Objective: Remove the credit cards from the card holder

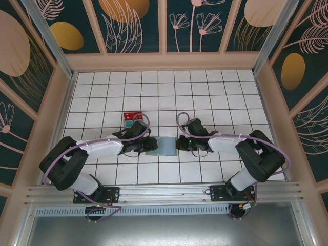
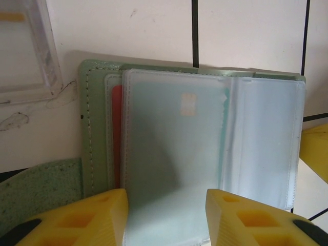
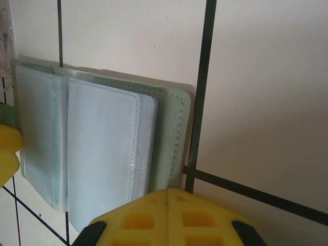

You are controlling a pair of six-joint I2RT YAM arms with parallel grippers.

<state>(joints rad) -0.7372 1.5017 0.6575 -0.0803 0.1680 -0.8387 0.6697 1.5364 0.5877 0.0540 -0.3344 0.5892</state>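
A clear tray (image 1: 134,119) with red and teal inside sits left of centre on the white tiled table (image 1: 215,92). Dark floral walls (image 1: 195,23) run along the top. A metal rail (image 1: 164,193) crosses the bottom.

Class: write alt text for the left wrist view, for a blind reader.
An open grey-green folding card holder lies on a white tiled table, a red card and a teal card showing through its clear plastic sleeves. The left gripper straddles one sleeve.

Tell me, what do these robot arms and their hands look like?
Both arms have white shells and chunky black joints: left arm, right arm. A lilac cable loops along each. The left hand and right hand are black, tipped with yellow fingers moulded with square pockets.
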